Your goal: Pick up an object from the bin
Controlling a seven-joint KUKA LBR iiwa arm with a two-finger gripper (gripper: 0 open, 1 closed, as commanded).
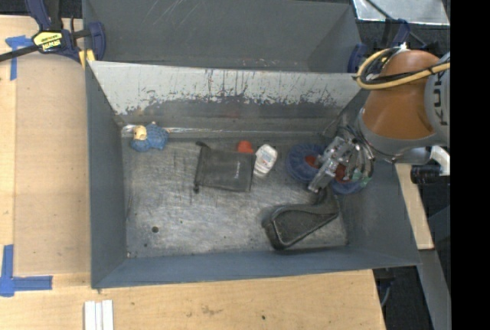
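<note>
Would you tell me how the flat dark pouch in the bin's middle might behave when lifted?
The flat dark pouch looks thin and soft, so it would probably sag. Lying flat, it should slide when pushed, not roll.

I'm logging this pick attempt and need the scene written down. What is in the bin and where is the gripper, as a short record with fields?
bin: grey metal bin
gripper: gripper at the floor's right side, over the blue round thing
under gripper: blue round thing, red on top, partly covered
nearest: black looped thing toward the near wall; small white thing to the left
centre: dark flat square thing, small red thing by its far corner
far left: blue and yellow thing
held: nothing seen
</note>
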